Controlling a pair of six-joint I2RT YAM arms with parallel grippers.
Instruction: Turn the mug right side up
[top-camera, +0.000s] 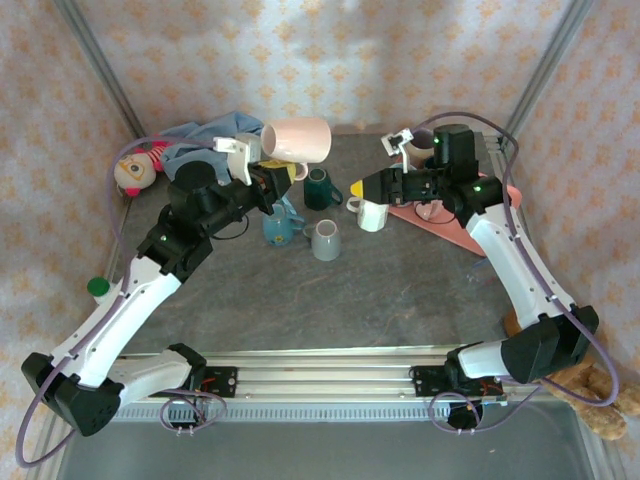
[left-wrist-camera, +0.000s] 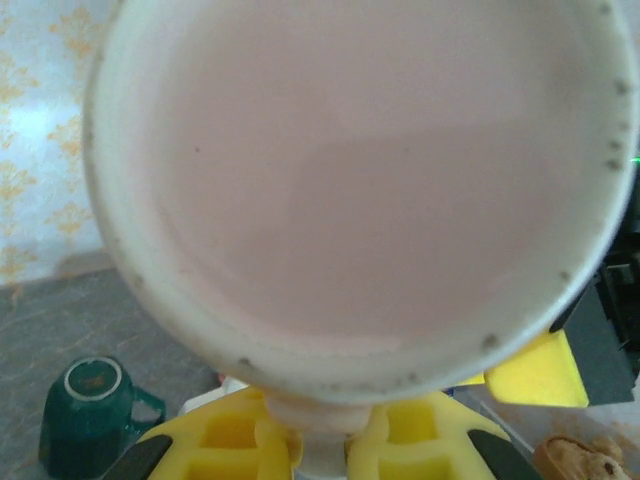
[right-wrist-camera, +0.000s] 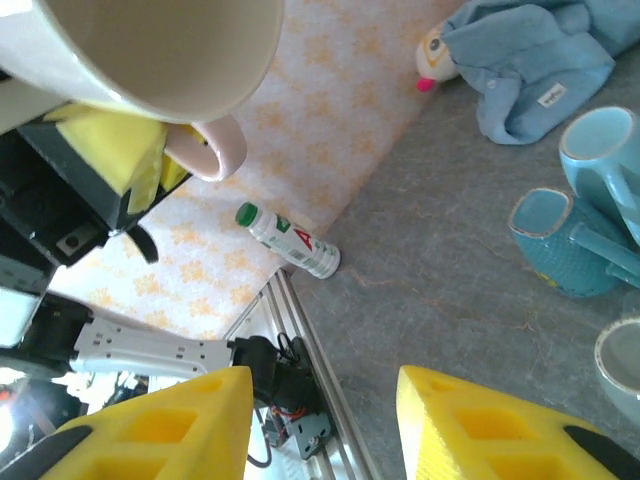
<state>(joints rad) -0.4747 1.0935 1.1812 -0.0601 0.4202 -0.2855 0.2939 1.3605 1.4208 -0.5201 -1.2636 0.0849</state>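
Observation:
A pale pink mug hangs on its side in the air at the back of the table. My left gripper is shut on its handle. In the left wrist view a round face of the mug with a white speckled rim looms over the camera, and the handle sits pinched between the yellow fingers. My right gripper stands open to the right of the mug, beside a white mug. Its wrist view has the pink mug at top left and nothing between the open gripper.
Under the raised mug stand a dark green mug, a blue mug and a grey mug. A pink tray lies right. Blue cloth and a doll fill the back left corner. A green-capped bottle stands by the left wall.

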